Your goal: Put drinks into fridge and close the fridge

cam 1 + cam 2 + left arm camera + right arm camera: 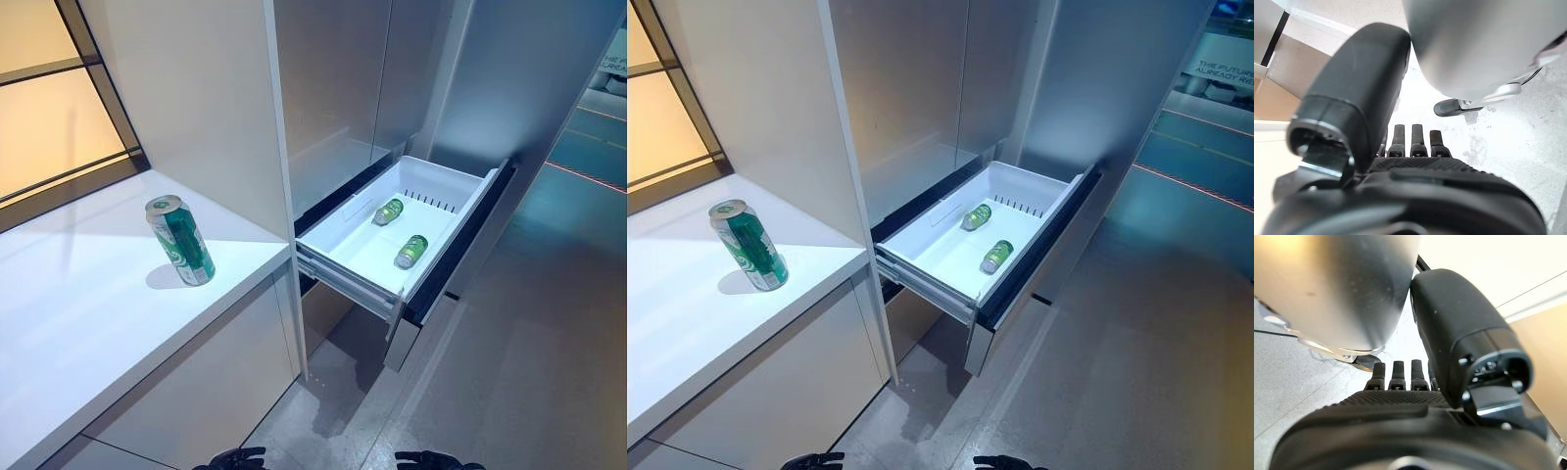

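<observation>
- while two green cans (388, 211) (411, 252) already lie on their sides in the white fridge drawer (343, 262), a third green can (180, 240) stands on the white counter (88, 313), well apart from the drawer and leaning a little, top end towards the window.
- its long axis runs near vertical; the two in the drawer lie flat, long axes roughly parallel, pointing across the drawer's pull-out direction.
- judging by this, the step in hand is fetching the last can; the drawer is open, not yet pushed in.
- left hand (1415, 147) and right hand (1400, 377) hang low by the floor, fingers straight, empty.
- next move calls for raising a hand to the counter and wrapping the can's side.
</observation>
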`<state>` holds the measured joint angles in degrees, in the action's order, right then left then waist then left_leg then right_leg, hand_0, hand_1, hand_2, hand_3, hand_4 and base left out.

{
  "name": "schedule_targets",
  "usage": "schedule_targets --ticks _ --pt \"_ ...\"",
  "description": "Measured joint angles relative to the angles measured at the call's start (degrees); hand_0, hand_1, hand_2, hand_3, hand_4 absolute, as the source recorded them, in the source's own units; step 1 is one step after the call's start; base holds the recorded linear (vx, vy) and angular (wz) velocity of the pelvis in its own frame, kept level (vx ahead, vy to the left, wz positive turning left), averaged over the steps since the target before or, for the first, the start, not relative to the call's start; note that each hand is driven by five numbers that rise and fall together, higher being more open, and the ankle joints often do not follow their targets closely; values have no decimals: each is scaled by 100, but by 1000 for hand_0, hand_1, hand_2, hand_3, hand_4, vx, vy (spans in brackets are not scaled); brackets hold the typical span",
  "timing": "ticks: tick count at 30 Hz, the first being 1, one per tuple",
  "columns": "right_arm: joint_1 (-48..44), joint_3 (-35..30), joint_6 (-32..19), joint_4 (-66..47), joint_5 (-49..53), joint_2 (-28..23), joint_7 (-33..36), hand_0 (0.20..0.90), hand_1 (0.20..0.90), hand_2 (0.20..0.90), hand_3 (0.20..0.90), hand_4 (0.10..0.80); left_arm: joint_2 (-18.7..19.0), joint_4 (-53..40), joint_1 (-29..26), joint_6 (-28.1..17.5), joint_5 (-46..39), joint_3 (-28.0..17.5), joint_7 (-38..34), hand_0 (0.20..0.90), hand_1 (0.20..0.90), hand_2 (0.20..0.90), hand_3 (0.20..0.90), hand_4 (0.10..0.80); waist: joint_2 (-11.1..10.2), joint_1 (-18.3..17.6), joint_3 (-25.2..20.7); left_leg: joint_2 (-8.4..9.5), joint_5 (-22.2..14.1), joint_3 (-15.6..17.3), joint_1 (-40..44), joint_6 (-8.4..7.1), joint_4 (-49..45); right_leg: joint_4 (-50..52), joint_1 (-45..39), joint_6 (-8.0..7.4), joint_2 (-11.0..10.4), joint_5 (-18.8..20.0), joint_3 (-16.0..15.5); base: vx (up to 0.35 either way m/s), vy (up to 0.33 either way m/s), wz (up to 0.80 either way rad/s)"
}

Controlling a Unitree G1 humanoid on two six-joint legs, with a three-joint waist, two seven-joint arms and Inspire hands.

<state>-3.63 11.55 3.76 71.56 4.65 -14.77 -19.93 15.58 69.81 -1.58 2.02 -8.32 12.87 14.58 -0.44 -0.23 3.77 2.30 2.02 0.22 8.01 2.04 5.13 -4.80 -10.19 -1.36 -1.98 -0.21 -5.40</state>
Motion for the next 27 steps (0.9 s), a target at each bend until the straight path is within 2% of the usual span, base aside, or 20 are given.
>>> schedule_targets --ticks 10,15,18,21,24,27 --pt "-2 -3 8 1 1 0 0 900 900 900 900 800 -1 8 48 -139 -170 0 -1 900 900 900 900 800 3 0 7 0 -1 -3 0 -3 0 0 0 0 0 0 -4 0 0 0" --pt "-14 -4 17 -2 -1 -2 0 900 900 900 900 800 0 -9 155 -482 -606 2 201 900 900 900 900 800 -8 5 37 0 0 -4 0 -4 -1 0 1 0 -1 0 -8 -2 1 1" --pt "-26 -7 66 -48 0 -15 -3 900 900 900 900 800 38 -385 179 -474 -959 28 718 900 900 900 900 800 2 12 97 0 8 8 -4 -9 -1 0 2 -1 -8 0 -36 -27 10 5" --pt "-46 -11 126 -123 -1 -54 -32 900 900 900 900 800 114 -1172 158 -325 -1285 252 1457 900 900 900 900 800 53 7 145 1 19 14 -6 -2 -12 1 24 -4 -13 3 -40 -15 22 0" --pt "-43 -21 200 -252 -1 -129 -90 900 900 900 900 800 272 -2186 147 -30 -1753 469 2094 900 900 900 900 800 130 -2 218 0 21 21 -12 1 -9 1 33 -5 -12 6 -34 -6 11 -1" --pt "-43 -27 208 -312 -1 -180 -100 900 900 900 900 800 435 -3176 69 220 -2361 433 2745 900 900 900 900 800 200 -3 258 -4 21 22 -9 1 -15 1 35 -5 -9 6 -33 0 0 0"
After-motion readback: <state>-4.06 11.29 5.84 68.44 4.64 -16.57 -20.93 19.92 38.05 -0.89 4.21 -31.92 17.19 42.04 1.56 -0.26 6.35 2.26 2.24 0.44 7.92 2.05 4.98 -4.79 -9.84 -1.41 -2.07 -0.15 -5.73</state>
